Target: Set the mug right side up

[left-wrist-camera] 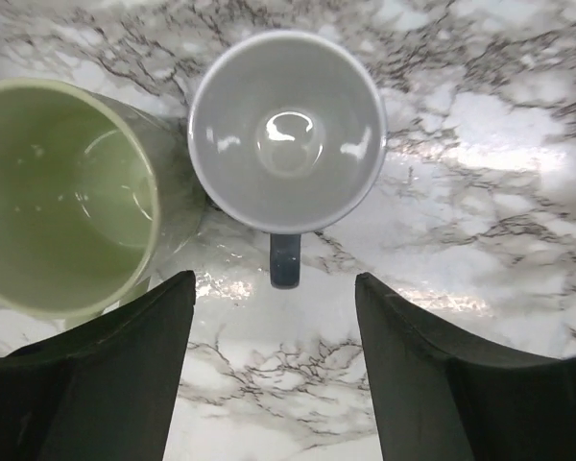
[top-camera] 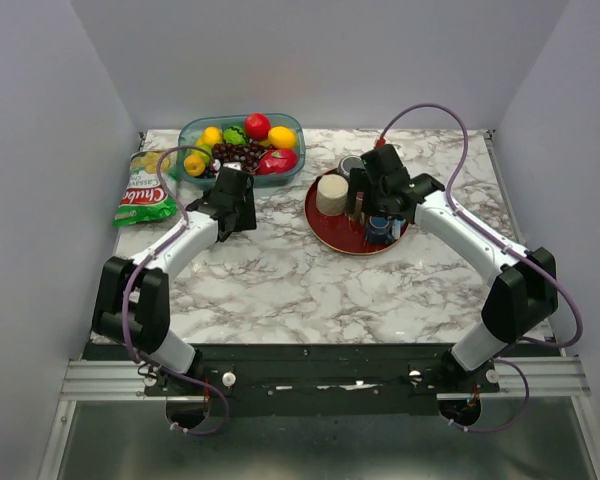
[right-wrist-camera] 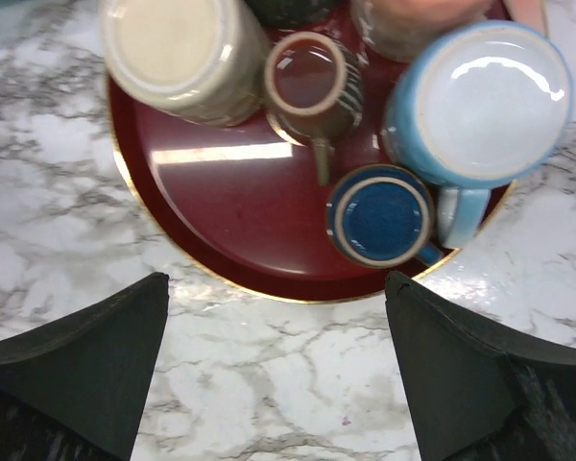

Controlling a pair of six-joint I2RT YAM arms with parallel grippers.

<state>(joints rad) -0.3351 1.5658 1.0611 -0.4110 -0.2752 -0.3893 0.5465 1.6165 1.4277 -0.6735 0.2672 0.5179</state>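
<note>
In the right wrist view a dark red tray (right-wrist-camera: pixel 221 230) holds several mugs standing bottom up: a cream one (right-wrist-camera: pixel 173 53), a brown striped one (right-wrist-camera: pixel 307 82), a large light blue one (right-wrist-camera: pixel 490 101) and a small dark blue one (right-wrist-camera: pixel 379 216). My right gripper (right-wrist-camera: pixel 276 307) is open and empty above the tray's near rim. In the left wrist view a grey-white mug with a dark handle (left-wrist-camera: pixel 288 130) and a green mug (left-wrist-camera: pixel 58 192) stand upright, mouths up, on the marble. My left gripper (left-wrist-camera: pixel 275 307) is open and empty just short of the grey mug's handle.
A clear tub of fruit (top-camera: pixel 242 140) sits at the back. A green chips bag (top-camera: pixel 145 190) lies at the back left. The tray (top-camera: pixel 325 225) lies right of centre under the right gripper (top-camera: pixel 380 210). The left gripper (top-camera: pixel 236 205) hides its two mugs from above.
</note>
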